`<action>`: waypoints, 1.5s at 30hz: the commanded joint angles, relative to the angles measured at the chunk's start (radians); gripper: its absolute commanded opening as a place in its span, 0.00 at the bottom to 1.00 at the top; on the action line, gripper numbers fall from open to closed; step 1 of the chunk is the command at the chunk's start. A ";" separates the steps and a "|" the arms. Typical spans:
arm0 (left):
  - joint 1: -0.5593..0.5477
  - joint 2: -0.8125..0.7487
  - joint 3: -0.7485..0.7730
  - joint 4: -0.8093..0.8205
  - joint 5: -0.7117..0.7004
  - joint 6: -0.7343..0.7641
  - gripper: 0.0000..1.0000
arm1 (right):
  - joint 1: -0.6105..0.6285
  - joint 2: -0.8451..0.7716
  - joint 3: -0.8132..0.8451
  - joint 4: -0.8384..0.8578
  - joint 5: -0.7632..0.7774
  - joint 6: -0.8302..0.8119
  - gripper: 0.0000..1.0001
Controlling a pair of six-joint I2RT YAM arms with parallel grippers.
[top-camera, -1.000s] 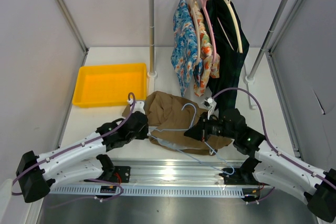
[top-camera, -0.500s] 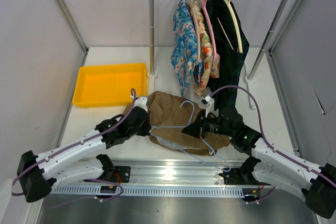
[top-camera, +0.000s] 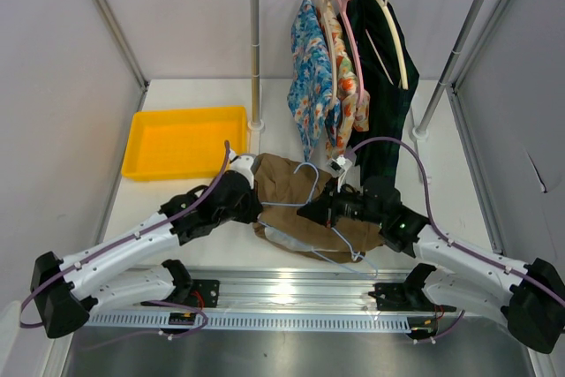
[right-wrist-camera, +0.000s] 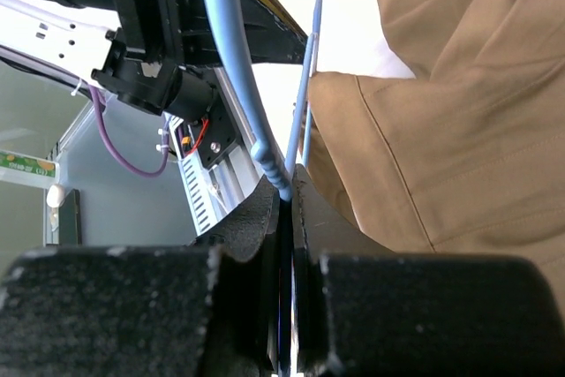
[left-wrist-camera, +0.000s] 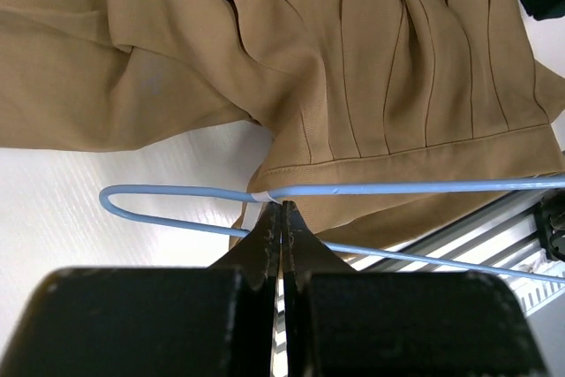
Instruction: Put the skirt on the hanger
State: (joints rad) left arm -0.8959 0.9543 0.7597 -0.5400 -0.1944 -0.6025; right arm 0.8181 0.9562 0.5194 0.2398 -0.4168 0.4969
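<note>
Both arms are reaching farther across the white desk [top-camera: 150,199] than a second ago. The thin pale blue wire hanger [top-camera: 287,205] is now sitting higher over the plain tan-brown fabric skirt [top-camera: 287,181], and its small hook is shifting left. The left pincer [left-wrist-camera: 281,214] is clenched on the hanger's upper wire, just beside its rounded corner. The right pincer [right-wrist-camera: 284,192] is squeezing another stretch of the same wire. The skirt is lying rumpled and pleated on the desk between the two wrists, and a whitish strip is showing at its near edge. From above, the right pincer's fingertips are showing at the hanger. In the left wrist view, the hanger's far end is running out of frame.
</note>
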 commanded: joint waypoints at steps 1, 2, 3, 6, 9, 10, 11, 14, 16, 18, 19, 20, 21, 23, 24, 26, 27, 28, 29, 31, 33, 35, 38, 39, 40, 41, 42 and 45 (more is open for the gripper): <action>0.003 0.006 0.047 0.077 0.056 0.015 0.00 | 0.013 0.016 0.010 0.122 0.026 -0.018 0.00; 0.003 0.006 0.047 0.081 0.061 0.015 0.00 | 0.013 0.019 0.001 0.140 0.030 -0.018 0.00; 0.003 0.004 0.050 0.086 0.065 0.015 0.00 | 0.013 0.021 -0.004 0.150 0.032 -0.017 0.00; 0.002 0.008 0.059 0.109 0.101 0.023 0.00 | 0.006 0.033 -0.013 0.191 0.029 -0.009 0.00; -0.006 0.021 0.058 0.135 0.138 0.041 0.00 | 0.001 0.058 -0.021 0.248 0.009 0.005 0.00; -0.006 0.023 0.056 0.137 0.141 0.050 0.00 | 0.003 0.068 -0.027 0.259 0.001 0.009 0.00; -0.006 0.023 0.050 0.137 0.141 0.053 0.00 | 0.003 0.078 -0.030 0.279 -0.013 0.017 0.00; -0.006 0.014 0.026 0.144 0.141 0.073 0.07 | 0.012 0.101 -0.059 0.329 -0.023 0.029 0.00; -0.006 0.009 0.020 0.135 0.136 0.089 0.14 | 0.015 0.110 -0.076 0.346 -0.017 0.037 0.00; -0.006 -0.005 0.020 0.115 0.119 0.098 0.23 | 0.015 0.110 -0.085 0.351 -0.014 0.045 0.00; -0.006 -0.014 0.018 0.109 0.112 0.107 0.27 | 0.015 0.101 -0.088 0.349 -0.013 0.046 0.00; -0.006 -0.023 0.018 0.094 0.104 0.110 0.30 | 0.015 0.095 -0.088 0.334 -0.011 0.043 0.00; -0.006 -0.046 0.020 0.088 0.089 0.119 0.36 | 0.015 0.087 -0.090 0.322 -0.005 0.039 0.00; -0.006 -0.066 0.029 0.062 0.082 0.133 0.41 | 0.013 0.055 -0.096 0.291 -0.004 0.031 0.00; -0.006 -0.080 0.032 0.052 0.075 0.138 0.42 | 0.012 0.044 -0.101 0.282 -0.002 0.029 0.00; -0.006 -0.092 0.044 0.034 0.085 0.159 0.44 | 0.006 0.018 -0.113 0.276 -0.013 0.034 0.00; -0.006 -0.097 0.052 0.031 0.095 0.176 0.45 | 0.000 0.010 -0.127 0.279 -0.016 0.037 0.00; -0.006 -0.109 0.058 0.031 0.108 0.181 0.46 | -0.003 0.004 -0.136 0.283 -0.020 0.042 0.00; -0.006 -0.115 0.061 0.028 0.116 0.190 0.48 | -0.005 -0.007 -0.143 0.288 -0.022 0.049 0.00; -0.006 -0.126 0.072 0.028 0.128 0.216 0.51 | -0.008 -0.013 -0.159 0.291 -0.033 0.052 0.00; -0.006 -0.138 0.073 0.041 0.145 0.249 0.55 | -0.011 -0.020 -0.167 0.293 -0.050 0.055 0.00; -0.006 -0.117 0.073 0.078 0.224 0.279 0.57 | -0.013 -0.027 -0.173 0.291 -0.057 0.058 0.00; -0.006 -0.045 0.055 0.158 0.344 0.335 0.58 | -0.022 -0.037 -0.182 0.293 -0.068 0.058 0.00; -0.006 -0.023 0.053 0.173 0.372 0.366 0.58 | -0.026 -0.039 -0.185 0.294 -0.074 0.058 0.00; -0.006 -0.006 0.049 0.210 0.400 0.377 0.58 | -0.033 -0.043 -0.188 0.299 -0.077 0.061 0.00; -0.006 0.010 0.035 0.228 0.420 0.386 0.59 | -0.034 -0.045 -0.191 0.303 -0.079 0.063 0.00; -0.005 0.038 0.029 0.247 0.423 0.400 0.60 | -0.036 -0.043 -0.193 0.306 -0.082 0.065 0.00; 0.020 0.102 0.049 0.264 0.464 0.406 0.60 | -0.039 -0.042 -0.199 0.314 -0.089 0.066 0.00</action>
State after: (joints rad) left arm -0.8936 1.0183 0.7902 -0.3599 0.1711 -0.2550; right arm 0.7849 0.9279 0.3286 0.4927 -0.4862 0.5541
